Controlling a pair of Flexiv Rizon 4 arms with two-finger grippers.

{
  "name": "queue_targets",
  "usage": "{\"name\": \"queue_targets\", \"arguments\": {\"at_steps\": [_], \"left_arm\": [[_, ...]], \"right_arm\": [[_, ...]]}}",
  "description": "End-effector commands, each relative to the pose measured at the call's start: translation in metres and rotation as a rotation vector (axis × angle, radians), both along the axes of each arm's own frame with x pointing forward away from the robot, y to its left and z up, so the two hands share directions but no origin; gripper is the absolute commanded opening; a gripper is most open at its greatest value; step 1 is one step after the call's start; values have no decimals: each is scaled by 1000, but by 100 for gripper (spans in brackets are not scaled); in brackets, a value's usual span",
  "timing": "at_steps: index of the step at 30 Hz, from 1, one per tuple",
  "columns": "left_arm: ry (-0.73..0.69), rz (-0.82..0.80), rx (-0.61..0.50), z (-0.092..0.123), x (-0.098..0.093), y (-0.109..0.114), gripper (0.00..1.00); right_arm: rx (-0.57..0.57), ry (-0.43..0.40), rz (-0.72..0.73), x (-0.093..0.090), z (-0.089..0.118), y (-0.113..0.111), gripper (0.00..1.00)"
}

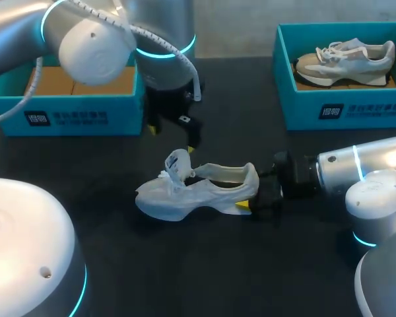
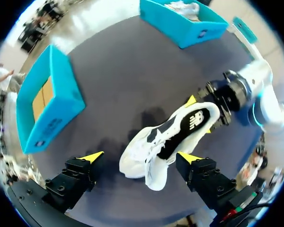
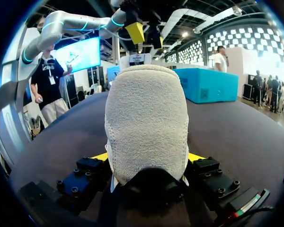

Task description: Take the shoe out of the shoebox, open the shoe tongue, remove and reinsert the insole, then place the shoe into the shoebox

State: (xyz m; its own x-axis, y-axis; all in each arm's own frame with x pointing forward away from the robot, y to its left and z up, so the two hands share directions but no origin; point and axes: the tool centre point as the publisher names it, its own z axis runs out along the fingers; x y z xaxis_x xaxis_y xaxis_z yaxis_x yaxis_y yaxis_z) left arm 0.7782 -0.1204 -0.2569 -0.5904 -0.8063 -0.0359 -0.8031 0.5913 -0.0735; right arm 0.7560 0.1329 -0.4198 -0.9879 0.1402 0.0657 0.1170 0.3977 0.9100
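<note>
A white shoe [image 1: 191,191] stands upright on the dark table, toe to the left, its tongue [image 1: 178,164] pulled up. My right gripper [image 1: 251,196] is shut on the heel, a yellow-tipped finger on each side of the shoe [image 3: 146,127]. In its own view the right gripper [image 3: 149,158] clamps the heel from both sides. My left gripper [image 1: 173,137] hangs open just above the tongue. In the left wrist view the shoe [image 2: 180,132] lies below the left gripper [image 2: 140,158], its fingers wide apart and touching nothing. The dark insole [image 2: 182,135] shows inside.
A teal shoebox [image 1: 72,117] with a bare cardboard bottom stands at the back left. A second teal box [image 1: 343,109] at the back right holds another shoe [image 1: 346,58]. My left arm's joint [image 1: 26,244] fills the front left corner.
</note>
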Motion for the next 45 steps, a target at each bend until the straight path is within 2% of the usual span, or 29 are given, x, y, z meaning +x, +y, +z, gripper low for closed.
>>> {"name": "queue_targets", "arguments": {"at_steps": [1, 3, 35, 36, 37, 39, 45], "left_arm": [[34, -468, -93, 4, 13, -7, 0], [22, -474, -125, 8, 17, -9, 0], [22, -474, -125, 8, 17, -9, 0], [3, -527, -142, 6, 15, -12, 0], [43, -574, -205, 4, 10, -18, 0], [0, -653, -197, -2, 4, -23, 0], [-51, -903, -271, -9, -12, -33, 0]], "right_arm": [[-3, 0, -1, 1, -3, 3, 0], [-3, 0, -1, 1, -3, 3, 0], [-3, 0, -1, 1, -3, 3, 0], [-3, 0, -1, 1, -3, 3, 0], [-3, 0, -1, 1, -3, 3, 0], [-3, 0, -1, 1, -3, 3, 0], [-3, 0, -1, 1, -3, 3, 0]]}}
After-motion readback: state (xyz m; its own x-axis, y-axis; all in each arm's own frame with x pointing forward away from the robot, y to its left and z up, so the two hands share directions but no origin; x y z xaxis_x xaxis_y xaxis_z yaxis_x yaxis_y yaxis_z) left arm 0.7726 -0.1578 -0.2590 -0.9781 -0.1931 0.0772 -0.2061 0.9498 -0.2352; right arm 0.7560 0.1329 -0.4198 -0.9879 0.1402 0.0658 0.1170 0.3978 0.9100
